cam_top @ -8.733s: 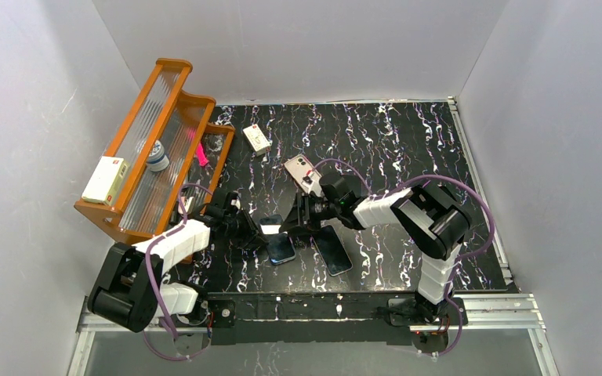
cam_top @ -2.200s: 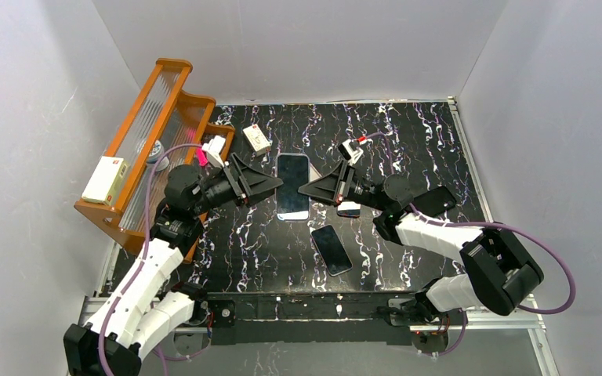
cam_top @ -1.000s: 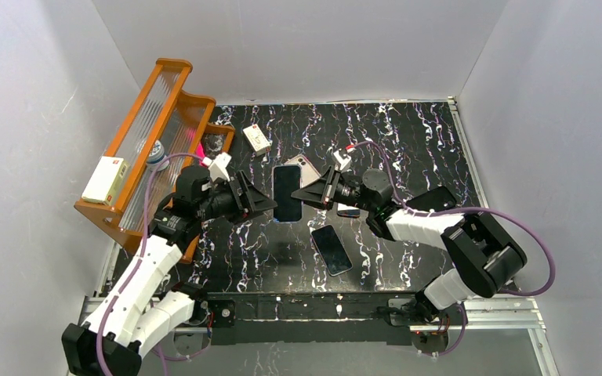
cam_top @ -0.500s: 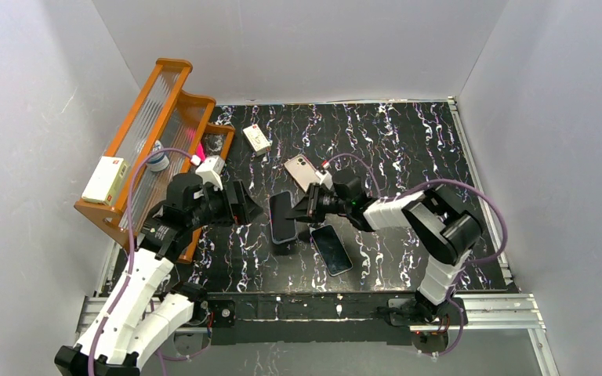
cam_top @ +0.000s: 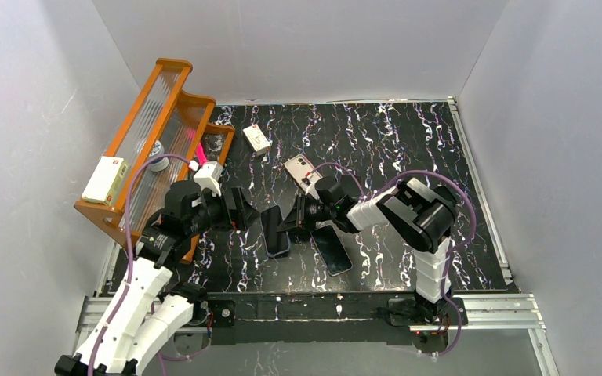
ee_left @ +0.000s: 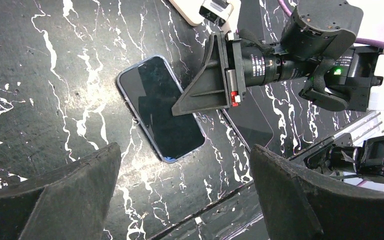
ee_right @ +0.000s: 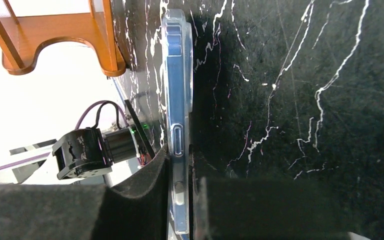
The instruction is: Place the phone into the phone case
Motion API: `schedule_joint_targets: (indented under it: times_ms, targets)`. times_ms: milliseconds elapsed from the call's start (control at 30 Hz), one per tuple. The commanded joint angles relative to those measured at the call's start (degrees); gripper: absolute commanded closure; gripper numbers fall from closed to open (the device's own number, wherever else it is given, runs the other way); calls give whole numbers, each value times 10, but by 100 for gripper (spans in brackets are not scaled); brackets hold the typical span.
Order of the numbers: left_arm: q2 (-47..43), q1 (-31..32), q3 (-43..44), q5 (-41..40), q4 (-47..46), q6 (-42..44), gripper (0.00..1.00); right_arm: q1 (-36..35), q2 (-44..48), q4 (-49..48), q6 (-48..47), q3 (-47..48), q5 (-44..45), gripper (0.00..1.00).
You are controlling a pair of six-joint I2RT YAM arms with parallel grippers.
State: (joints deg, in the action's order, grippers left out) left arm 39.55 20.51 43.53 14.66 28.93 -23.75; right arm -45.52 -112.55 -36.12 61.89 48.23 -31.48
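The phone point(cam_top: 274, 231), dark-screened, sits inside the clear bluish phone case point(ee_left: 130, 107) and lies low on the black marbled table between the arms. My right gripper point(cam_top: 288, 225) is shut on its right long edge. In the right wrist view the cased phone point(ee_right: 178, 90) runs edge-on between the pads point(ee_right: 145, 190). My left gripper point(cam_top: 244, 213) stands wide open just left of the phone and touches nothing. In the left wrist view the left gripper point(ee_left: 185, 155) hangs above the phone's point(ee_left: 162, 112) near end.
A second dark phone point(cam_top: 331, 249) lies right of the held one, and a beige phone point(cam_top: 302, 172) lies behind it. A small white box point(cam_top: 256, 139) sits further back. The orange wooden rack point(cam_top: 153, 141) stands along the left, holding a white box point(cam_top: 104, 179).
The left gripper has opened, let go of the phone and drawn back left. The right gripper has carried the cased phone down and nearer, from upright in the air to low on the table.
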Motion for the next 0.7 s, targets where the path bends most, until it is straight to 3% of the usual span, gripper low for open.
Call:
schedule_joint_targets:
  times_ms: [0,233,467,600,667]
  targets:
    - [8,0,-7,-9,-2,8,2,-3,0,14,-24,21,28,78]
    - [4,0,-7,-12,-1,7,2,-3,32,118,-65,42,64,57]
    - [8,0,-6,-7,-2,9,2,-2,125,263,-131,66,149,33]
    - [9,0,-5,-3,0,10,2,-2,163,344,-182,88,187,7]
    - [3,0,-6,-6,0,9,2,-1,175,397,-208,101,205,2]
